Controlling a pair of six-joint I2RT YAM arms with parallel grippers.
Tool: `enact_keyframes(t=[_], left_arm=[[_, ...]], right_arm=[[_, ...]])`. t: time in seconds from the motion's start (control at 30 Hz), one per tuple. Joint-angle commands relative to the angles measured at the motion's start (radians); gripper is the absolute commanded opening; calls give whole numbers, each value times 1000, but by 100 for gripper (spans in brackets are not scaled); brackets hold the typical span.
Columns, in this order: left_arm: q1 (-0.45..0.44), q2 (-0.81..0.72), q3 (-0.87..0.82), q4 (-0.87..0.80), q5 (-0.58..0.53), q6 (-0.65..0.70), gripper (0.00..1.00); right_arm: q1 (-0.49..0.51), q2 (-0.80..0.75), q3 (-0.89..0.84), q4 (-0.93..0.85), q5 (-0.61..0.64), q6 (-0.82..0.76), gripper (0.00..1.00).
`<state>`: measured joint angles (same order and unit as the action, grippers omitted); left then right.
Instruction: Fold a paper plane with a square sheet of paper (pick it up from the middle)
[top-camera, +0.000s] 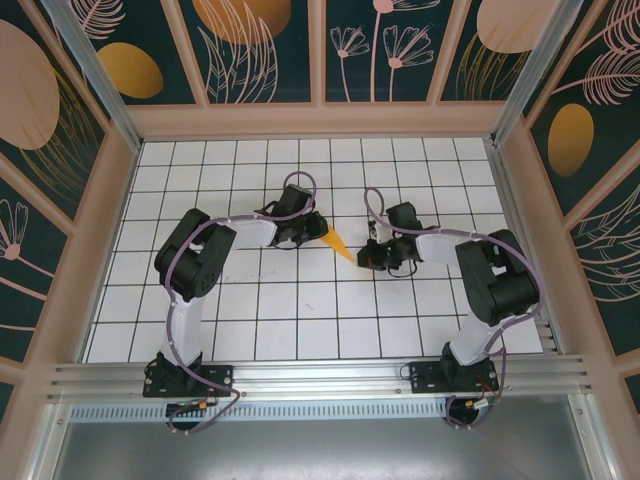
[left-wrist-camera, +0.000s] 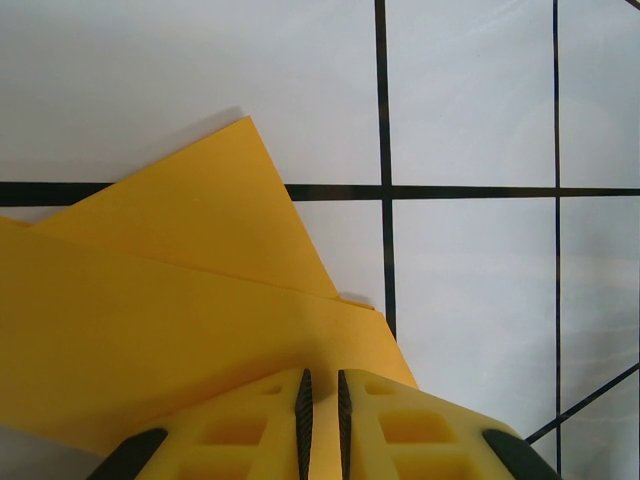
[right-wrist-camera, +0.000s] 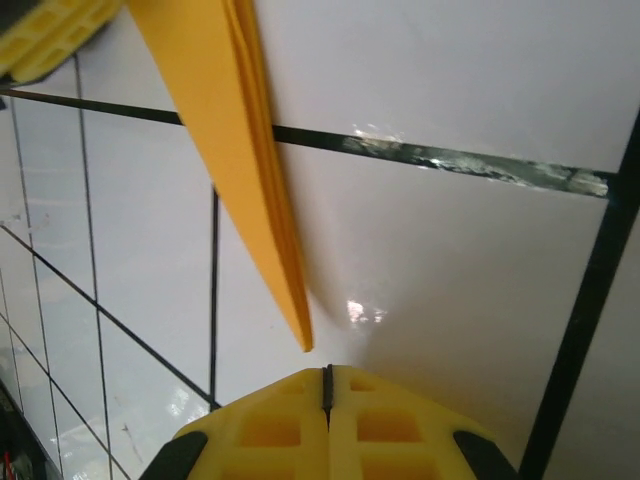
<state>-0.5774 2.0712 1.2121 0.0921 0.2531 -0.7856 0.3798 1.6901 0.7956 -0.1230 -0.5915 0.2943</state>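
Since the paper plane (top-camera: 337, 243) is already a narrow layered dart, folding looks nearly done; left gripper (left-wrist-camera: 321, 390), almost closed, covers its wide end (grip unclear), right gripper (right-wrist-camera: 327, 378) shut empty beside its tip.

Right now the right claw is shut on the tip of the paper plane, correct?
Not quite. The right claw is shut, but on nothing. The tip of the paper plane ends just in front of its closed fingertips, not between them. The right wrist view shows this.
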Motion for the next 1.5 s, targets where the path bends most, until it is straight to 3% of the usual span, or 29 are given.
enact_keyframes(t=[0.0,0.23,0.43,0.8,1.13,1.47], left_arm=[[8,49,3,-72,-50,29,18],[9,52,4,-65,-39,26,18],[8,46,1,-63,-34,25,18],[8,-28,15,-44,-2,37,19],[4,-133,-86,149,161,-50,23],[-28,-91,-134,199,202,-98,19]], right_arm=[[23,-60,50,3,7,-3,0],[88,96,200,24,9,13,1],[85,205,259,37,7,31,1],[68,246,189,19,22,22,1],[64,267,192,30,12,44,0],[62,289,192,27,11,56,0]])
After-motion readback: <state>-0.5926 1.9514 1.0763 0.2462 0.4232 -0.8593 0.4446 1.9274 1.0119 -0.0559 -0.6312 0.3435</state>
